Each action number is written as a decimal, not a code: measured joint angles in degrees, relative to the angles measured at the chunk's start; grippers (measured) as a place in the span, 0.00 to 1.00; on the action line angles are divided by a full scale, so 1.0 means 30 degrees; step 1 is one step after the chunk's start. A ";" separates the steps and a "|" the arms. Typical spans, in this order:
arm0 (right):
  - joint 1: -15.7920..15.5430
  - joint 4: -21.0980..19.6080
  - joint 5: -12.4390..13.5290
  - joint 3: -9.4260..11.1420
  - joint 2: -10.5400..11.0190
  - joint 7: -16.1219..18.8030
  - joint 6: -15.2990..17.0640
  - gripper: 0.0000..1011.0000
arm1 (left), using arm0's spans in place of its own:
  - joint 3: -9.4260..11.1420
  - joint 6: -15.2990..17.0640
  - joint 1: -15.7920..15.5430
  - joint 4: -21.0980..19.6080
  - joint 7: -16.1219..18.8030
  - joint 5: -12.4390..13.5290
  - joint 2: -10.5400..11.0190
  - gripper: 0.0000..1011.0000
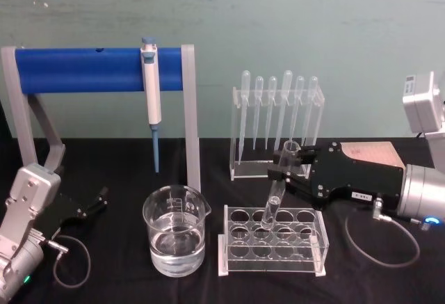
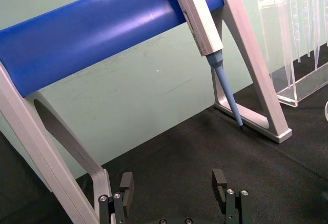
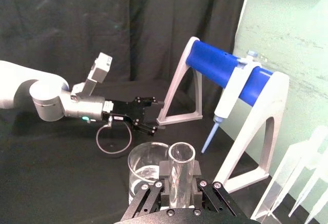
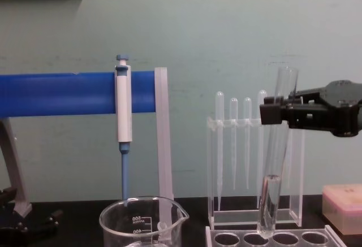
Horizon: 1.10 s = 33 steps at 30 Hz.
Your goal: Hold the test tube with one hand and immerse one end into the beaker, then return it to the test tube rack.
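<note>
Test tube [image 1: 274, 200] clamped high in right gripper [image 1: 287, 168], tilted over rack [image 1: 226, 245]; foot could snag a hole edge; left gripper [image 1: 97, 202] idle far left, jaws apart.

We see a lab: a pipettor [image 1: 150, 88] on a blue stand [image 1: 76, 69], pipettes [image 1: 286, 109], a glass beaker [image 1: 151, 220] and a tube rack [image 1: 271, 262].

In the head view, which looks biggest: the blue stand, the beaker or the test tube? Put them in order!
1. blue stand, by far the largest
2. beaker
3. test tube, long but very thin
</note>
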 joint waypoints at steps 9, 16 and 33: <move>-0.0139 0.0728 -0.0440 -0.0014 -0.0579 0.0109 -0.0106 0.22 | 0.0001 -0.0001 -0.0002 0.0000 0.0000 0.0000 0.0000 0.99; -0.0124 0.1194 -0.0790 -0.0117 -0.0945 0.0201 -0.0133 0.22 | 0.0000 -0.0001 -0.0001 0.0000 0.0000 0.0000 0.0000 0.99; -0.0124 0.2334 -0.1782 -0.0466 -0.1651 0.0322 -0.0293 0.22 | 0.0001 0.0000 -0.0001 0.0000 0.0000 -0.0001 0.0000 0.99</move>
